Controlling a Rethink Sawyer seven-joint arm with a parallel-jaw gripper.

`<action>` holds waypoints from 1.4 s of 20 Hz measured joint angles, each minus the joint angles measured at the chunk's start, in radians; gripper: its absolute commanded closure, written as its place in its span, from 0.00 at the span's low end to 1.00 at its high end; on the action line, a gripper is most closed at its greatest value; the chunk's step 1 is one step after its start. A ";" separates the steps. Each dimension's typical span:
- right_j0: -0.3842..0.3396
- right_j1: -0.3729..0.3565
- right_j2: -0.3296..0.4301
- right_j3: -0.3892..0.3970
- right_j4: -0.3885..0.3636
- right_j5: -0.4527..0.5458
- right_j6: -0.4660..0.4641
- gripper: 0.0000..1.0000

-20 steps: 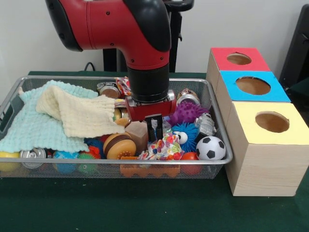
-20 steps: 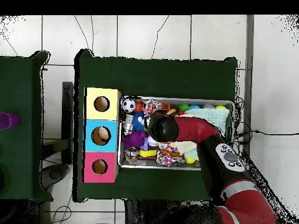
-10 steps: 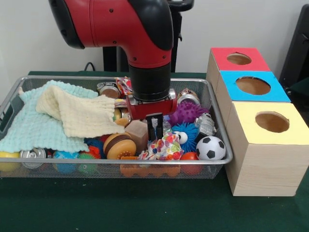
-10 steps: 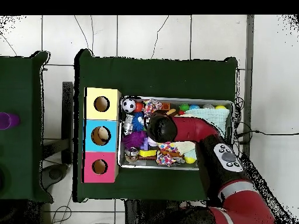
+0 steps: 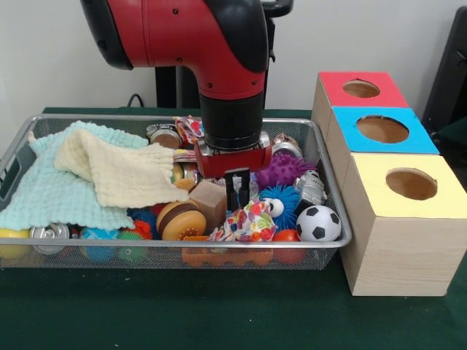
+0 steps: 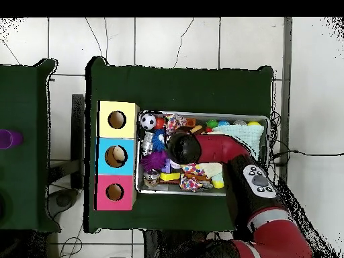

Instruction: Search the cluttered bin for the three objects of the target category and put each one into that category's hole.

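1. The red and black arm (image 5: pixel 219 65) comes down into the middle of the wire bin (image 5: pixel 332 197), which sits on the green surface (image 5: pixel 219 313).
2. The claw (image 5: pixel 237 191) reaches down into the clutter, its dark tips close together just behind a multicoloured wrapped bundle (image 5: pixel 248 221); I cannot tell whether anything is pinched between them, or whether it is narrow or fully closed.
3. In the overhead view the arm covers the claw (only the black wrist (image 6: pixel 180 144) shows over the bin's middle).
4. Just beside the claw lie a tan block (image 5: pixel 208 200), a toy burger (image 5: pixel 180 219), a blue spiky ball (image 5: pixel 281 204) and a purple spiky ball (image 5: pixel 283 170).
5. A soccer ball (image 5: pixel 318 223) rests in the bin's front corner nearest the boxes, with a silver toy figure (image 5: pixel 311 187) behind it.
6. A pale yellow cloth (image 5: pixel 117 171) lies over a mint cloth (image 5: pixel 51 189) on the bin's other half; a can end (image 5: pixel 49 233) and small coloured balls peek out beneath them.
7. Beside the bin stand three wooden boxes in a row, each with a round hole on top: red (image 5: pixel 361 89), blue (image 5: pixel 381 129) and yellow (image 5: pixel 411 184).
8. From above, something pale shows inside the blue box's hole (image 6: pixel 116 156) (what it is I cannot tell).
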State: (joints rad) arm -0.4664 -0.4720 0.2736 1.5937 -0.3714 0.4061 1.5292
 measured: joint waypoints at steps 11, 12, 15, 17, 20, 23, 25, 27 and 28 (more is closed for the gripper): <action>0.020 -0.026 -0.009 0.005 0.020 0.016 0.000 1.00; 0.023 -0.032 -0.010 0.010 0.024 0.019 0.000 1.00; 0.029 -0.043 -0.012 0.022 0.030 0.024 0.000 1.00; 0.034 -0.050 -0.015 0.028 0.035 0.028 0.000 1.00; 0.045 -0.063 -0.021 0.037 0.045 0.036 0.000 1.00; 0.061 -0.082 -0.028 0.051 0.065 0.052 0.000 1.00; 0.070 -0.091 -0.031 0.056 0.077 0.065 0.000 1.00; 0.074 -0.094 -0.033 0.058 0.082 0.072 0.000 1.00; 0.080 -0.099 -0.034 0.061 0.091 0.083 0.000 1.00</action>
State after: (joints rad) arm -0.3862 -0.5712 0.2394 1.6543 -0.2804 0.4888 1.5292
